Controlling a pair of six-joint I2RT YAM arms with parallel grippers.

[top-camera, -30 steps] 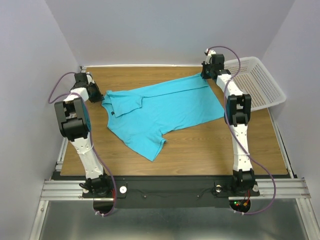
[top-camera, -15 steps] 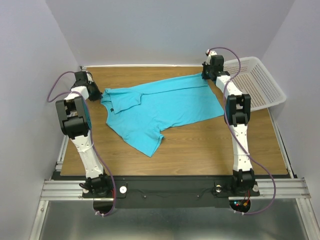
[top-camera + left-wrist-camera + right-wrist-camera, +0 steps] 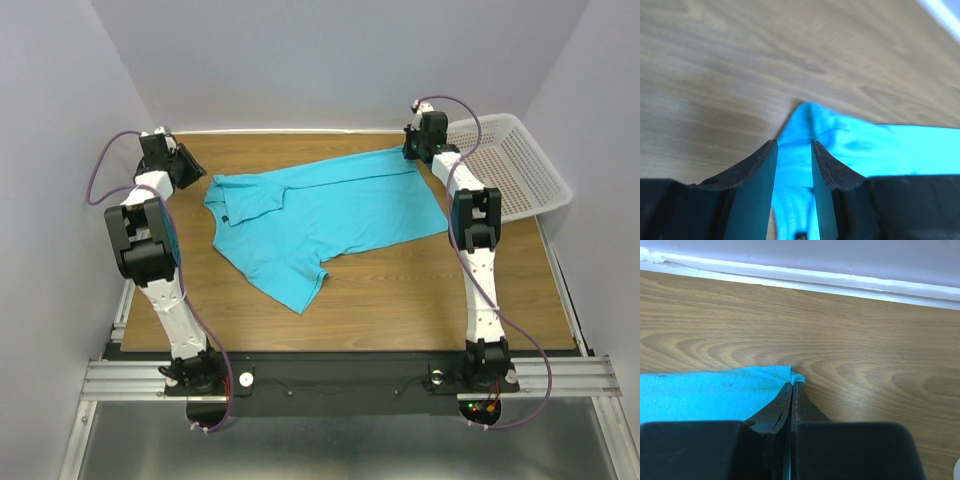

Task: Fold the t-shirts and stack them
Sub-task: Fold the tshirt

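Your left gripper (image 3: 793, 146) stands with jaws apart, a shoulder corner of the t-shirt (image 3: 320, 220) lying loose between and beyond its tips. Your right gripper (image 3: 792, 385) is pinched together on the far hem corner. The shirt lies spread slantwise on the table (image 3: 400, 310), near the basket (image 3: 520, 160). Judged thin, light and limp, it will sag and drag, so take it at corners or seams.

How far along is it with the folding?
Early. Done: one t-shirt lies spread on the table, collar end rumpled. In hand: the right end effector pinches its far corner; the left end effector stands open by the collar end. To do: every fold and the stacking; no folded pile shows.
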